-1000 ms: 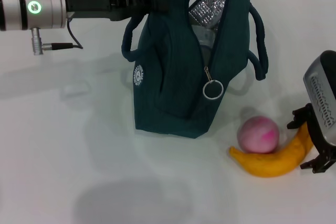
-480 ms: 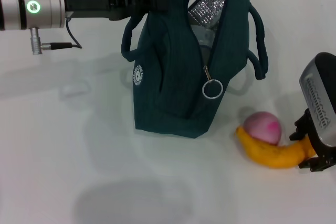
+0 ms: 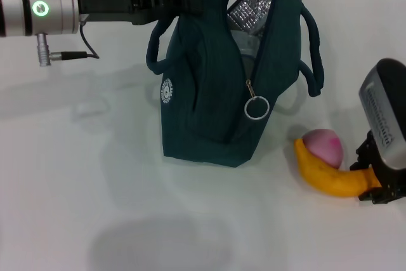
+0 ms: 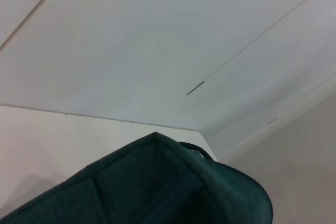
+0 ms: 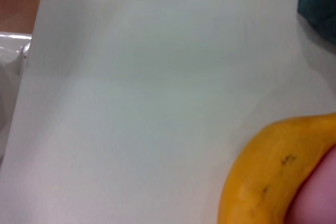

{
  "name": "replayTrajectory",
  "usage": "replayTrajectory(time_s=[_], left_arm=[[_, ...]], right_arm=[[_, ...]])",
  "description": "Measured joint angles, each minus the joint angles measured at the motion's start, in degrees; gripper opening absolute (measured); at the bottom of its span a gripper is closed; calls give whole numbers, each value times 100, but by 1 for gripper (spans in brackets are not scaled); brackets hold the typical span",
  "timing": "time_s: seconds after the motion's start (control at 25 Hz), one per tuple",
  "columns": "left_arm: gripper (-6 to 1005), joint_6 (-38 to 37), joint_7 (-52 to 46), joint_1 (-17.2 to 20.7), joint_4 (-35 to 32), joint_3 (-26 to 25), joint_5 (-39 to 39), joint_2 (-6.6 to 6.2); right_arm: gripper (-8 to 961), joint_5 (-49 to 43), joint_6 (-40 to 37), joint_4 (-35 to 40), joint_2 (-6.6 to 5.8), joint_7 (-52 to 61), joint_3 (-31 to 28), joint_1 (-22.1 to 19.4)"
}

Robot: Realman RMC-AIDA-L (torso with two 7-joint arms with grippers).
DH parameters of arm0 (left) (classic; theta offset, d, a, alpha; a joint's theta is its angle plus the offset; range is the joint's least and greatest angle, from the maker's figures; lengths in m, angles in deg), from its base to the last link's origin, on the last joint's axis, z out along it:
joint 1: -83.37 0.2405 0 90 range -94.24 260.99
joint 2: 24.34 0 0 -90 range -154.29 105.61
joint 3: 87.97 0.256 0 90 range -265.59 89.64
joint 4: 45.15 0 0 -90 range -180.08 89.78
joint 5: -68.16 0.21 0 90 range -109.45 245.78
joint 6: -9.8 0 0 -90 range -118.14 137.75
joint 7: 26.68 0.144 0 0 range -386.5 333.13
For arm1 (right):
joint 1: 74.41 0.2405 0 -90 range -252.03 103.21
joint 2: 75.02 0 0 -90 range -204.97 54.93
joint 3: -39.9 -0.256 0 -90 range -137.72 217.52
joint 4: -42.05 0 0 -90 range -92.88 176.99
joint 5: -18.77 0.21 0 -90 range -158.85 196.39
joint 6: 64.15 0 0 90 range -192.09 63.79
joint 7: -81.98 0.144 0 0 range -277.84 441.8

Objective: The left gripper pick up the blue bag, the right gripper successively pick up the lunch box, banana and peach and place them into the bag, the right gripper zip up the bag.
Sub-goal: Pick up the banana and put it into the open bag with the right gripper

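Note:
The blue bag (image 3: pixel 209 93) stands upright on the white table, its top open and the silver lining showing. My left gripper (image 3: pixel 181 1) is shut on the bag's upper left edge; the left wrist view shows the bag's fabric (image 4: pixel 157 182) only along the bottom. A pale clear shape (image 3: pixel 244 46) inside the opening looks like the lunch box. To the right of the bag lies the banana (image 3: pixel 323 172), and my right gripper (image 3: pixel 371 176) is closing on its right end. The peach (image 3: pixel 323 145) rests against the banana's inner curve. Banana (image 5: pixel 268 182) and peach (image 5: pixel 320 203) fill a corner of the right wrist view.
The ring zipper pull (image 3: pixel 256 108) hangs on the bag's front. One loop handle (image 3: pixel 312 55) sticks out on the bag's right side. In the right wrist view the table's edge (image 5: pixel 39 3) borders a brown floor.
The right gripper has swung the banana round: its free left end moved up and right, toward the bag. The peach moved right with it. The left arm and bag stayed still.

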Motion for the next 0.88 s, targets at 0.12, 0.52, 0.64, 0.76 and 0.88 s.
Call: replayTrajectory(time_s=[0.12,0.52,0.64,0.76,0.88], left_arm=[[46,0,5,0,0,0,0,1],[46,0,25,6,0,0,1,0],[46,0,27,8,0,0,1,0],[46,0,28,8,0,0,1,0],[46,0,30,7,0,1,1,-1]], right_arm=[[471,116,-1,-25,1,-28,-194,-1],[452,1248,-924,-541,-38,-707,-2192,50],[451,1468,-1157,-843,-55,-945,-2751,50],[450,1754,-1472,-1212,-104,-1264,-3422,52],[449,2224,-1861,-1646,-233,-1607,-4062,52]])
